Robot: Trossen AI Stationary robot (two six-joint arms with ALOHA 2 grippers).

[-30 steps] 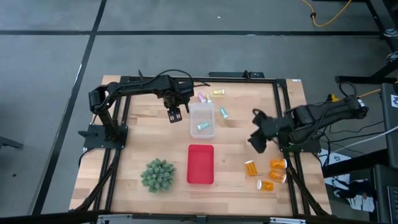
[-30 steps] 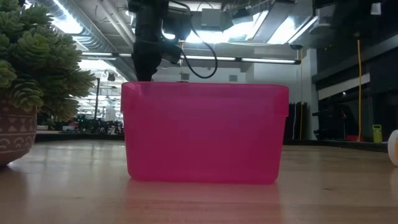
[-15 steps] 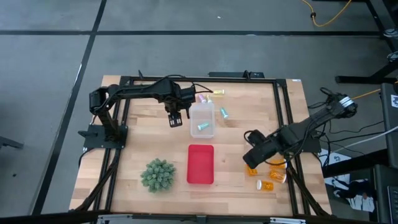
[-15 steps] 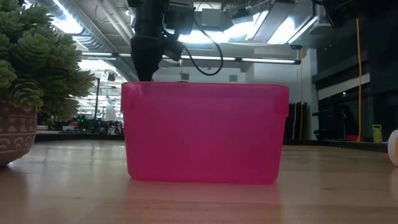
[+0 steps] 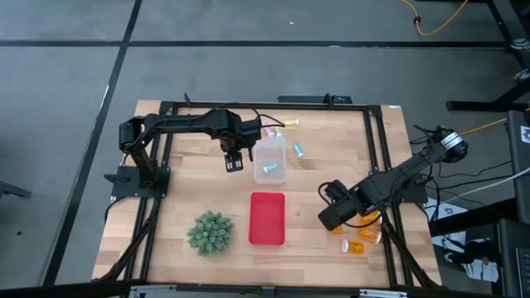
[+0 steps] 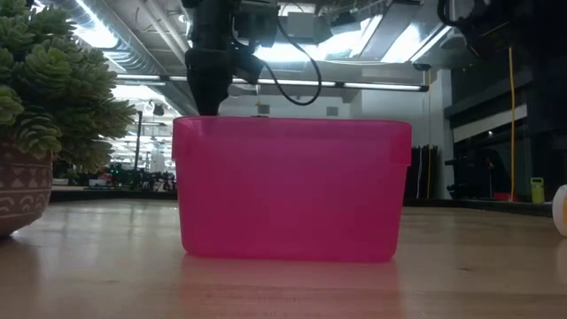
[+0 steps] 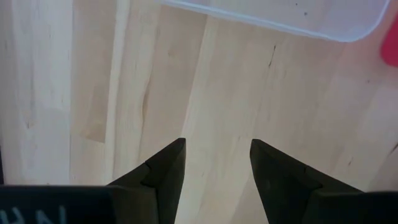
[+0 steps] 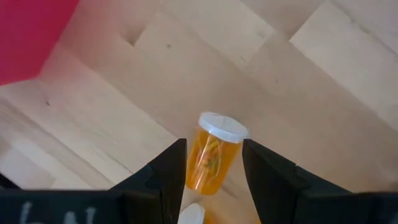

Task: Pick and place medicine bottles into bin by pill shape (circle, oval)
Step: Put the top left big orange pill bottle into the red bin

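My right gripper point(image 5: 330, 217) is open and well above the table at the near right. An orange medicine bottle with a white cap point(image 8: 212, 155) lies on its side below its two fingers point(image 8: 171, 168). Three more orange bottles point(image 5: 370, 234) lie just to its right. My left gripper point(image 5: 233, 159) is open and empty, left of the clear bin point(image 5: 269, 159), which holds one teal vial point(image 5: 269, 168). Pink point(image 5: 269, 130), yellow point(image 5: 290, 123) and teal point(image 5: 298, 150) vials lie on the table by that bin.
A red bin point(image 5: 267, 218) stands at the middle near side, close to the left of my right gripper; it fills the low view point(image 6: 292, 190). A green spiky plant in a pot point(image 5: 211, 233) stands near left. Black frame rails point(image 5: 389, 240) border the table.
My right gripper has gone toward the table's near edge and a little left, down over the leftmost orange bottle, which still lies below its open fingers. The bottles have not moved.
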